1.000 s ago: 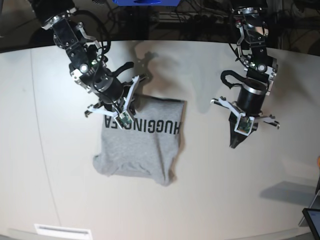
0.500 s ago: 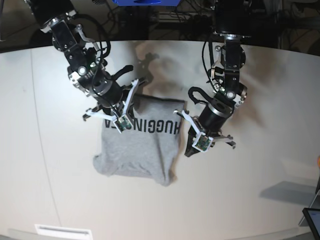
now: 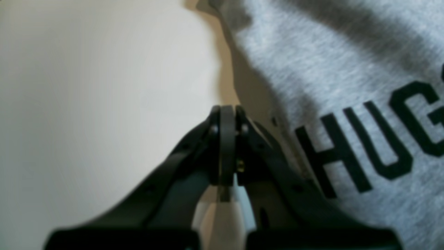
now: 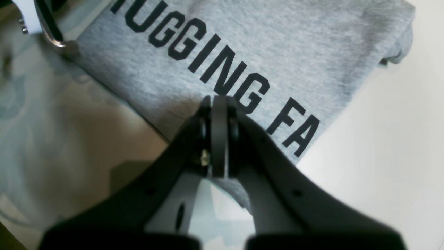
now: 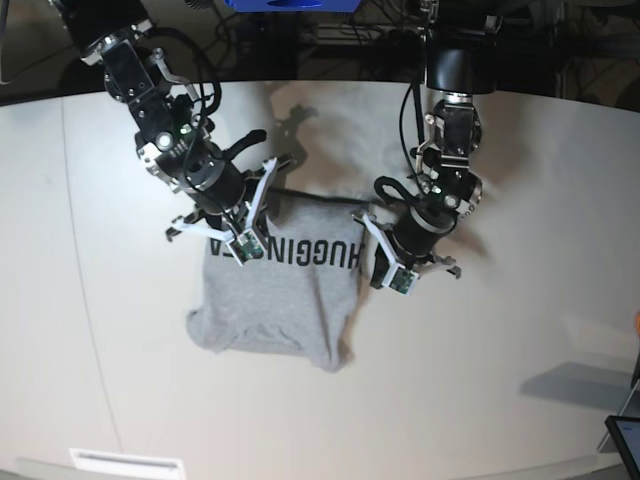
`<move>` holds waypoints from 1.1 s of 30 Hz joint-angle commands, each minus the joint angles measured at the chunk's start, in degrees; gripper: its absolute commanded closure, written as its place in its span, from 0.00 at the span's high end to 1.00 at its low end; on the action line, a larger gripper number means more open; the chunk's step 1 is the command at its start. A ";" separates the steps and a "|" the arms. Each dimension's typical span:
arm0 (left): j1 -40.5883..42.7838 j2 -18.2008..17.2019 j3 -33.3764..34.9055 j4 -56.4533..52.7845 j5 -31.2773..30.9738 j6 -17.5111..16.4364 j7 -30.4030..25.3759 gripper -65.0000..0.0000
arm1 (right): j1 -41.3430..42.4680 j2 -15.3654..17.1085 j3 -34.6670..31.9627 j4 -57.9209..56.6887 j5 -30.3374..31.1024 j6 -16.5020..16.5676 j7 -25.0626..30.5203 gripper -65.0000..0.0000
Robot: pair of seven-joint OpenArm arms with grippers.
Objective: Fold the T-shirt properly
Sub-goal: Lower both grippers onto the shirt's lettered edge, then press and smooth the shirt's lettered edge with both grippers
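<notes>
The T-shirt (image 5: 280, 295) lies folded into a rough rectangle on the table, heather grey, with its black lettering facing up along the far edge. My right gripper (image 5: 243, 250) is shut, its tips just over the lettering at the shirt's far left part; in the right wrist view the shut gripper (image 4: 218, 100) sits over the letters on the T-shirt (image 4: 277, 41) with no cloth between the jaws. My left gripper (image 5: 380, 277) is shut beside the shirt's right edge. In the left wrist view the gripper (image 3: 227, 111) is above bare table, the T-shirt (image 3: 329, 52) just right of it.
The off-white table (image 5: 500, 380) extends around the shirt. A dark tablet-like corner (image 5: 625, 440) shows at the bottom right, a white label (image 5: 125, 462) at the front left edge. Cables and a blue object (image 5: 290, 4) lie behind the table's far edge.
My left arm has swung from the table's right side over to the shirt's right edge, staying shut. The right arm has barely shifted, and the shirt lies as before.
</notes>
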 commanded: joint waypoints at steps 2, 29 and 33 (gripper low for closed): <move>-1.23 -1.31 -0.41 1.40 -0.62 0.27 -1.66 0.00 | 0.81 0.02 0.29 1.07 -0.13 -0.20 1.34 0.00; -8.61 5.02 6.97 -9.07 -0.36 0.27 -0.08 0.00 | -0.07 0.11 1.17 0.98 -0.13 -0.20 1.25 0.00; -8.61 3.61 6.97 -9.77 -0.62 0.27 -0.16 0.00 | -0.07 -0.07 1.08 0.98 -0.13 -0.20 1.25 0.00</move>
